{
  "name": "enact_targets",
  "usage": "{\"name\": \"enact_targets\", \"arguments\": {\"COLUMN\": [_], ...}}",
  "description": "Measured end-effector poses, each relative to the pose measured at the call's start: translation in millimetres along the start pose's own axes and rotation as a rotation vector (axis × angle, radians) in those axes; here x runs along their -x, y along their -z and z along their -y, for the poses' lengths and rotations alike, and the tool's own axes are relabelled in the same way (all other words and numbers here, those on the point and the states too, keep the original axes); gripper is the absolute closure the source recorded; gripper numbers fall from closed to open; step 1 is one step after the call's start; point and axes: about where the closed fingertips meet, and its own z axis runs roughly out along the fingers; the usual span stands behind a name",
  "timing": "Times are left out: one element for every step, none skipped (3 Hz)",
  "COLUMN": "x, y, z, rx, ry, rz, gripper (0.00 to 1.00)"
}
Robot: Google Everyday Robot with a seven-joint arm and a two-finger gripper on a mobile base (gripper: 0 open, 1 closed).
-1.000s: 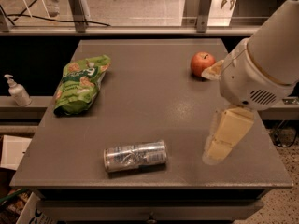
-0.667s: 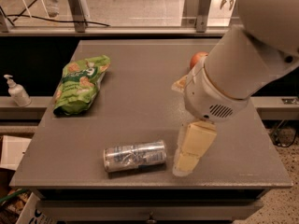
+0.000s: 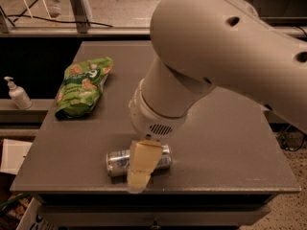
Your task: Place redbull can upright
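Cream claw (image 3: 140, 169) overlaps shiny cylindrical redbull can (image 3: 117, 161), lying sideways.

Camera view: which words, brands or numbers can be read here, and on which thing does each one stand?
No text can be read.
On the can: print too blurred.
On the chip bag: white lettering, too blurred.
On the soap bottle: no label seen.
On the gripper, over the can: no text.

redbull can (image 3: 117, 161): slim, shiny silver; it was down on its side, not upright; long axis ran left to right | it lay near the front edge of the table (image 3: 230, 147), a little left of centre | gripper (image 3: 138, 176) hung right across its middle, hiding that part
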Motion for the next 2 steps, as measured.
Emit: {"name": "enact_targets", "arguments": {"x": [22,35], "y": [-23,-38], "z": [-5,-9], "rx": [0.007,-0.017], "ry": [0.031,0.047], "rz": [-0.022,-0.065], "gripper": [0.0,0.0]}}
